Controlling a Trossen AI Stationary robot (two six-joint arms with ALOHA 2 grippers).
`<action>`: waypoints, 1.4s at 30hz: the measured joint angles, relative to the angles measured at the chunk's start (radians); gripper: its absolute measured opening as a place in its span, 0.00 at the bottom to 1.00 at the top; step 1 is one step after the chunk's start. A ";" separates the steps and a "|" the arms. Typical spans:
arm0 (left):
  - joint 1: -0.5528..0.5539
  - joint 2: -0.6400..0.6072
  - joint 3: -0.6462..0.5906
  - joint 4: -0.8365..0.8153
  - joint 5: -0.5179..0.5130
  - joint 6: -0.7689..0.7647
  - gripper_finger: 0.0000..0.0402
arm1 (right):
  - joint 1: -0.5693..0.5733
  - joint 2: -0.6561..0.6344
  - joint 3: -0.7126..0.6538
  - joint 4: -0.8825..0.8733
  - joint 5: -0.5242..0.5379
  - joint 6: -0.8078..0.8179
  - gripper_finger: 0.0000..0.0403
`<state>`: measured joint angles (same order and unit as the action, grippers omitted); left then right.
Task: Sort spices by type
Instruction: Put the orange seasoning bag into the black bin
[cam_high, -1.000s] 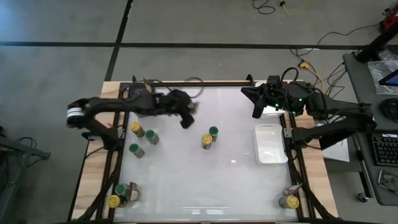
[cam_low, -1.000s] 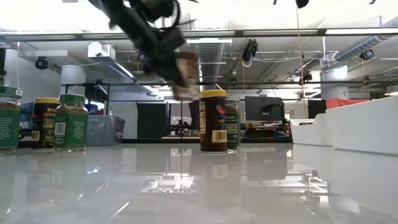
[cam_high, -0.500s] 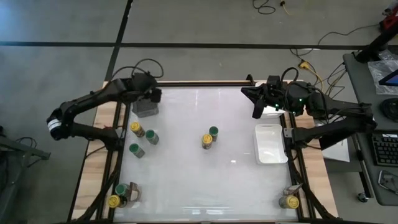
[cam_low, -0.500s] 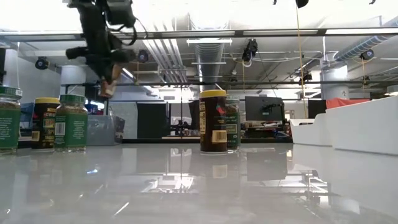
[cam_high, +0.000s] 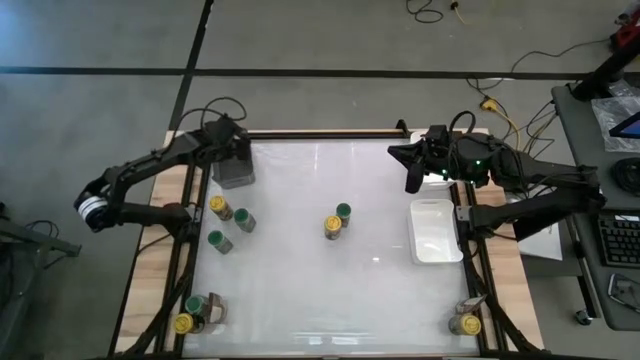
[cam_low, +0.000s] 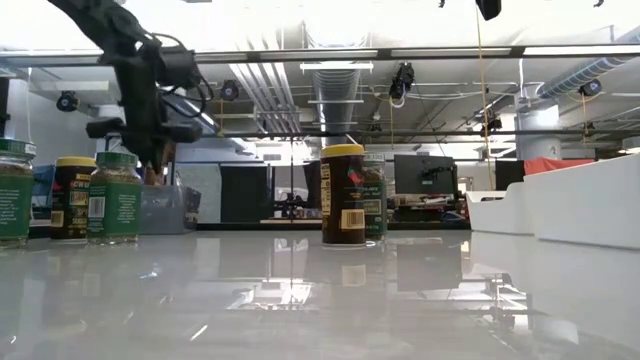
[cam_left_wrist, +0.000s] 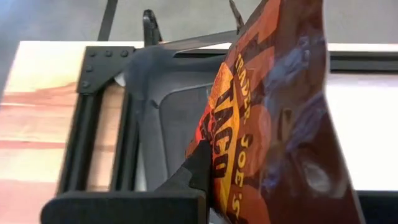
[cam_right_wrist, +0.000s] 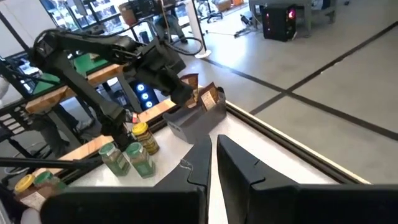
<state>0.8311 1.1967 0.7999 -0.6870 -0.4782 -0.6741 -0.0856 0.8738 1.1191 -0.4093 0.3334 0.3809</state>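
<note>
My left gripper (cam_high: 232, 150) is shut on a brown-and-orange seasoning packet (cam_left_wrist: 273, 124), right above the grey square cup (cam_high: 236, 174) at the table's far left corner. Spice jars stand on their bases. A yellow-lidded one (cam_high: 219, 207) and two green-lidded ones (cam_high: 243, 221) (cam_high: 217, 241) are near the cup. A green and yellow pair (cam_high: 338, 220) stands mid-table. More stand at the near left (cam_high: 190, 314) and the near right (cam_high: 465, 322). My right gripper (cam_high: 412, 180) hangs shut, high over the far right. My left gripper pinches the packet flat between its fingers. One finger (cam_left_wrist: 199, 167) lies on the printed face (cam_left_wrist: 225, 163); the packet hides the other. The fingers slant downward. The packet reaches out beyond them over the cup's opening (cam_left_wrist: 174, 112); I cannot tell whether it touches the cup.
A white tray (cam_high: 435, 230) lies at the right, below my right gripper. Black frame rails (cam_high: 182, 250) run along the table's left and right edges. The glossy tabletop between the jar groups is bare.
My left gripper has carried the packet from over the far middle of the table toward the left edge. It has sunk to the grey cup and rolled its wrist on the way, staying shut on the packet.
</note>
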 joint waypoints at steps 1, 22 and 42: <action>0.007 0.007 -0.016 0.031 0.000 0.000 0.03 | 0.000 0.000 0.000 0.000 0.000 0.000 0.04; 0.035 0.069 -0.050 0.162 -0.048 -0.111 0.03 | 0.001 0.000 0.000 -0.001 -0.027 0.120 0.04; 0.050 0.308 -0.010 0.206 -0.126 -0.203 0.05 | 0.000 0.000 0.000 -0.002 -0.027 0.104 0.04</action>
<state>0.8810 1.5048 0.7900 -0.4811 -0.6044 -0.8772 -0.0853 0.8738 1.1187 -0.4114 0.3061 0.4850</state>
